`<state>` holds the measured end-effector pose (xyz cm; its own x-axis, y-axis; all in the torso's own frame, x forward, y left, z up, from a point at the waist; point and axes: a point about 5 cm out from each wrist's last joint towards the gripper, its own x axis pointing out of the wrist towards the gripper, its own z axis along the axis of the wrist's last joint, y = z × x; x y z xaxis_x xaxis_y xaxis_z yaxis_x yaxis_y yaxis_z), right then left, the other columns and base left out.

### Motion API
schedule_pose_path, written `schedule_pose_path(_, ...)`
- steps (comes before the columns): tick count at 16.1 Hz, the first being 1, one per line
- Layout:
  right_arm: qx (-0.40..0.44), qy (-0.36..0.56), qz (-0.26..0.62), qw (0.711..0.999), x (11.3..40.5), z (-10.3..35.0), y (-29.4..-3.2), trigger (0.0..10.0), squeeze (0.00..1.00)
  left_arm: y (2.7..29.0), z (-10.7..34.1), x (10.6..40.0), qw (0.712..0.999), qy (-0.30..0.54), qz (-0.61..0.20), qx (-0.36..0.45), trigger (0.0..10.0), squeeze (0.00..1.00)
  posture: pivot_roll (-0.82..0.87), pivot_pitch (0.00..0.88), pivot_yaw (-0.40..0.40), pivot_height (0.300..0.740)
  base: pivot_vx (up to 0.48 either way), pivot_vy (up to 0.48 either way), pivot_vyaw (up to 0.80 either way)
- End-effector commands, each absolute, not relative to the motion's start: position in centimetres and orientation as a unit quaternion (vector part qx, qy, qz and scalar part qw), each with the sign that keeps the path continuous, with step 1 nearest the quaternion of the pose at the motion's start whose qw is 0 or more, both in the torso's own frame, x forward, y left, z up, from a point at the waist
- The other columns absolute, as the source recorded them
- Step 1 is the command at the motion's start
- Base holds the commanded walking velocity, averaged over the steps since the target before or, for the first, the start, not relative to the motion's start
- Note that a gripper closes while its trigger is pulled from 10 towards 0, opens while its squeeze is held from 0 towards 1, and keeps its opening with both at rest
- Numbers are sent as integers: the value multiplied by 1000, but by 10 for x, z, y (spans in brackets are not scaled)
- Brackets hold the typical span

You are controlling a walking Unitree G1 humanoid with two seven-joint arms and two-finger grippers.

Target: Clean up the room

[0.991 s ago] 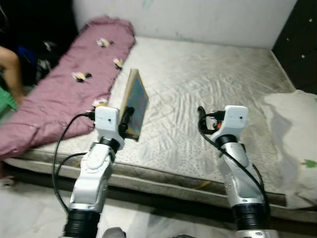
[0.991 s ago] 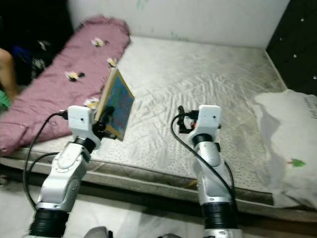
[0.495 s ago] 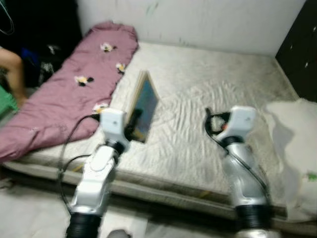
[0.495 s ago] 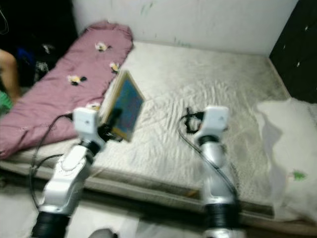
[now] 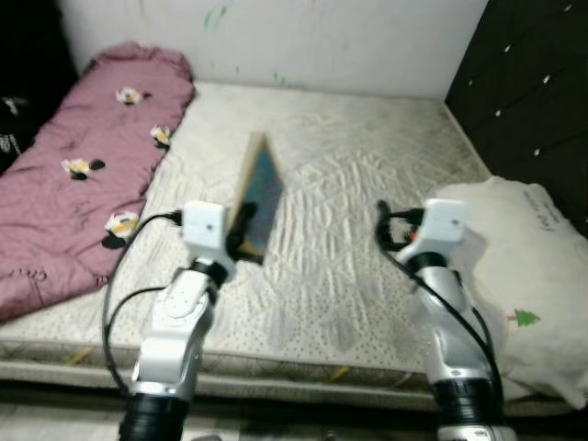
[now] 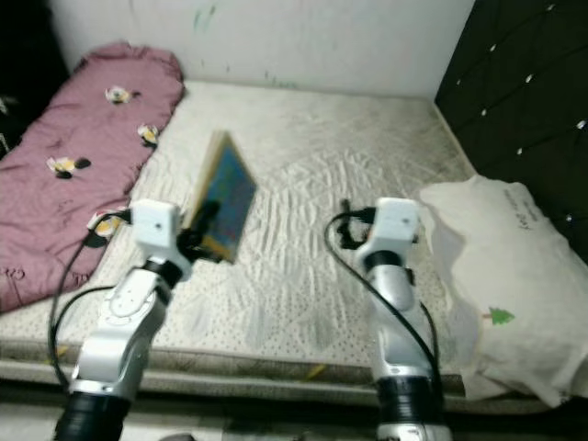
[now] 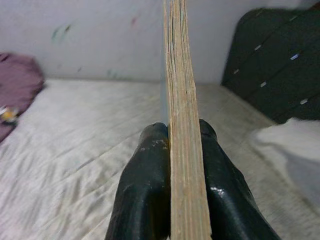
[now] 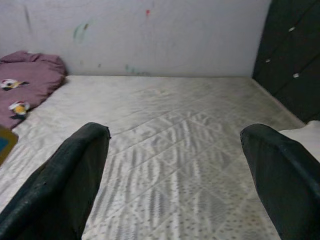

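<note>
A bare quilted mattress spans the scene, a pink cartoon-print blanket along its left side and a white pillow at right. Above the mattress, the left gripper pinches a book upright. The right gripper hovers, fingers spread wide.

No text can be read here. The white pillow bears a small green tree print and, near its top corner, what may be a line of writing, too blurred to make out.
</note>
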<state>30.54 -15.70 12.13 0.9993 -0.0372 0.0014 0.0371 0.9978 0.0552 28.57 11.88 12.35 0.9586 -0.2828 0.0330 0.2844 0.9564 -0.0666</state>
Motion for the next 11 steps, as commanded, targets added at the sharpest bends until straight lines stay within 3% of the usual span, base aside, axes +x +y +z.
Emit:
schedule_pose_path(1, 23, -7, -24, 999, 307, 125, -159, 10000, 0, 120, 132, 285, 989, -30, -142, -31, 10000, 0, -40, 0, -38, 740, 0, 0, -513)
schedule_pose_path(3, 17, -11, -30, 999, 307, 129, -165, 10000, 0, 121, 133, 284, 988, -32, -146, -29, 10000, 0, -38, 0, -53, 740, 0, 0, -697)
schedule_pose_path(6, 4, -12, -50, 999, 307, 132, -176, 10000, 0, 126, 137, 286, 988, -38, -149, -18, 10000, 0, -29, 6, -51, 740, 0, -253, 0)
schedule_pose_path(11, 16, 1, -47, 999, 300, 121, -168, 10000, 0, 128, 135, 284, 988, -31, -150, -20, 10000, 0, -33, 7, -38, 740, 0, -339, 0)
